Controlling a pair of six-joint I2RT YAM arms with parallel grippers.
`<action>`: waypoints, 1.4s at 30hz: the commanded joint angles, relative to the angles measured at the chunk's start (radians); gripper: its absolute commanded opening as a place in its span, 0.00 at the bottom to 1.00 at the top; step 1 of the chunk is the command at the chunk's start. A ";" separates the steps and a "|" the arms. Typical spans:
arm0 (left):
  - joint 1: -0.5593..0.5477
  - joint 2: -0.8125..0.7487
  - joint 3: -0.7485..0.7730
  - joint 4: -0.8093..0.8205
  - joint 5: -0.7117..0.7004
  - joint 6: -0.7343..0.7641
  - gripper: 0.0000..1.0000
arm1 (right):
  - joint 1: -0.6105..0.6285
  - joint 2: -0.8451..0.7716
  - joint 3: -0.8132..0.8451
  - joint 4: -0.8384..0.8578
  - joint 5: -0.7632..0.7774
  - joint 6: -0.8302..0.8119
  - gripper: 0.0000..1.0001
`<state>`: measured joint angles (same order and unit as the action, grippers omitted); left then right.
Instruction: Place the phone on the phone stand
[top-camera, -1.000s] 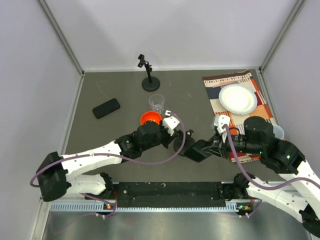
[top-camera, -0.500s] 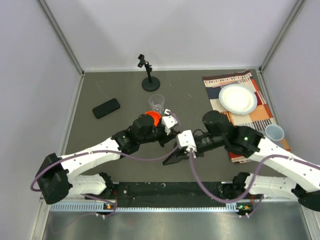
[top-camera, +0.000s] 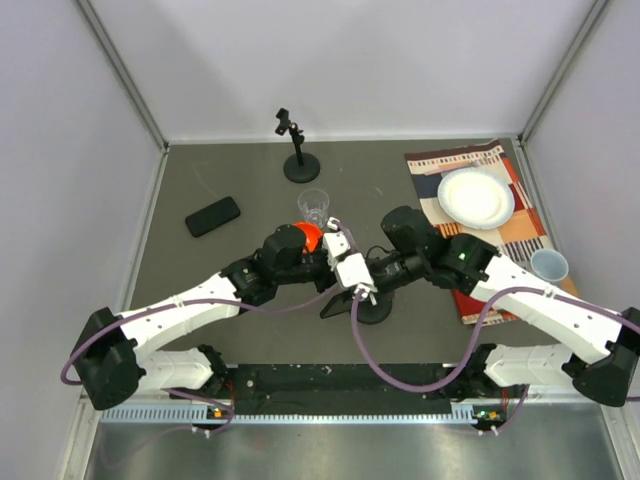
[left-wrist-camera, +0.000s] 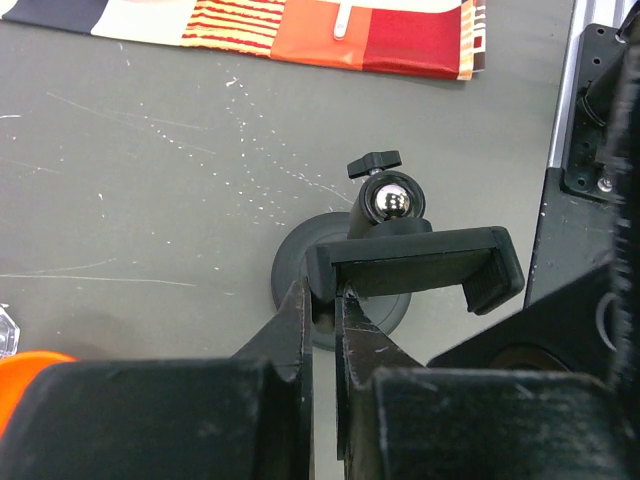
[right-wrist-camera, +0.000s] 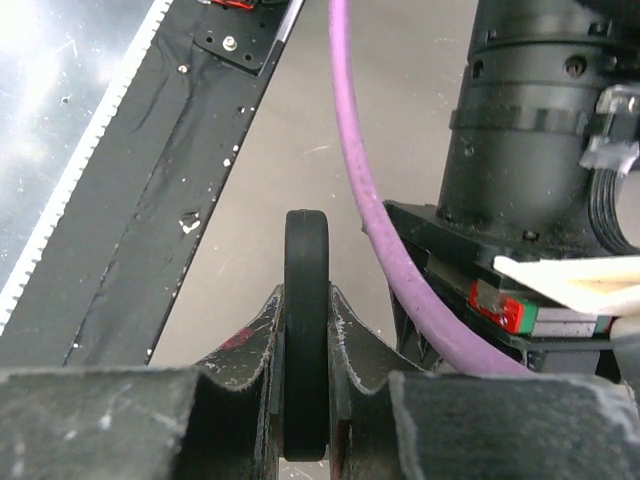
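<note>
A flat black thing lies on the table (top-camera: 400, 190) at the left, well apart from both arms and touched by nothing; it is not on any stand. The left arm reaches in from the near left corner toward the middle; its gripper (left-wrist-camera: 322, 295) has the fingers drawn nearly together, the tips at the lower left corner of the stand's clamp (left-wrist-camera: 410, 260), seeming to pinch it. At the back edge a second stand (top-camera: 297, 150) is upright on its round foot, alone. Just in front of it is a clear glass (top-camera: 314, 205), and right beside the glass an orange bowl (top-camera: 305, 232), partly hidden by the left wrist. The stand (top-camera: 375, 312) sits near the front middle on its round base (left-wrist-camera: 290, 270); in the left wrist view a shiny ball joint (left-wrist-camera: 390, 200) and a small knob (left-wrist-camera: 373, 160) show above the clamp, which lies crosswise. The right arm crosses in from the right; its gripper (right-wrist-camera: 305, 298) is closed on the phone, thin and black, seen edge-on. Further right a striped mat (top-camera: 500, 160) carries a white plate (top-camera: 476, 197); a small pale cup (top-camera: 548, 265) stands by the mat's near right edge.
</note>
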<state>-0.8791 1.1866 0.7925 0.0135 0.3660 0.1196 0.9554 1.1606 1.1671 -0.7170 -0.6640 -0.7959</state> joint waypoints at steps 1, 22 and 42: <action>-0.014 -0.032 0.033 0.028 0.077 0.051 0.00 | -0.064 0.007 0.069 0.085 -0.072 -0.040 0.00; -0.014 -0.021 0.056 -0.004 0.096 0.071 0.00 | -0.124 0.073 0.120 0.045 -0.074 -0.058 0.00; -0.014 -0.036 0.028 0.057 -0.192 -0.050 0.00 | -0.133 0.016 0.054 -0.022 0.208 0.417 0.00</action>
<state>-0.8791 1.1870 0.8043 -0.0124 0.3103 0.0696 0.8497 1.2232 1.2293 -0.7906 -0.6201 -0.7036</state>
